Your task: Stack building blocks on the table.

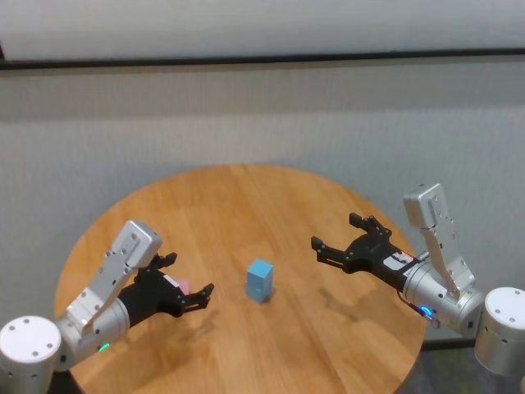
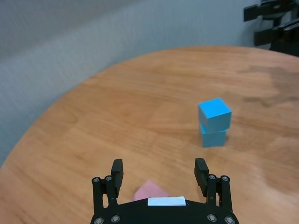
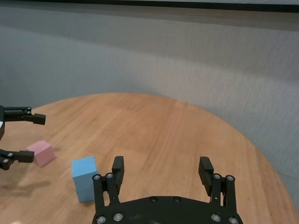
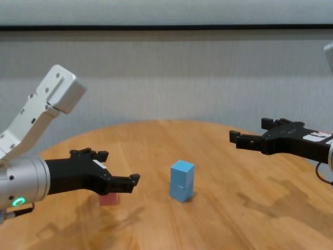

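Blocks are sitting on the round wooden table [image 1: 287,345] in 2 groups: 2 light blue cubes are standing as a short stack [image 1: 260,280] near the table's middle, the upper one turned slightly askew on the lower, and 1 pink cube [image 3: 40,153] is lying apart from them on the robot's left. The left gripper [image 1: 188,279] is hovering above the wood with its jaws spread wide and holding nothing — the pink cube is showing just beneath and between its fingers in the left wrist view, and whether it is touching them cannot be told. The right gripper [image 1: 335,235] is hanging in the air on the robot's right, well apart from the stack, its jaws also standing wide open and empty. Both grippers are pointing inward toward the blue stack, which is resting free between them — neither one is touching it.
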### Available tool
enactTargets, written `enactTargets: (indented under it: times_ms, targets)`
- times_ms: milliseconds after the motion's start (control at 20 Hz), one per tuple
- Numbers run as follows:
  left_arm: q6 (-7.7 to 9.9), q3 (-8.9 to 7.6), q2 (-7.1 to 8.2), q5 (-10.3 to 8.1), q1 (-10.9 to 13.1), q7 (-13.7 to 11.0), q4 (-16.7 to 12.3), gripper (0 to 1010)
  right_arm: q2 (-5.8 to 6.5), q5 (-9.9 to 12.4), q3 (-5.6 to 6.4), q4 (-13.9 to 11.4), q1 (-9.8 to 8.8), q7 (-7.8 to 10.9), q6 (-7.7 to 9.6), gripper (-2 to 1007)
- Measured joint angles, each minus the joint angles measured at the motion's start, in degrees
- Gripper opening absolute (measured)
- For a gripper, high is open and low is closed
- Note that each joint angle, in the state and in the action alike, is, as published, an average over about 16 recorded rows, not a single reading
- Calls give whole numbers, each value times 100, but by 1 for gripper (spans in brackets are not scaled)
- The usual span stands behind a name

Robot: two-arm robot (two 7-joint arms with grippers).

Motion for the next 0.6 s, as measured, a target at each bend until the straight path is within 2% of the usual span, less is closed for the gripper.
enactTargets:
  times_ms: [600]
  targets:
    - [25, -34, -23, 101, -25, 36, 231, 1003, -5, 0, -3, 5, 5, 0, -3, 1005]
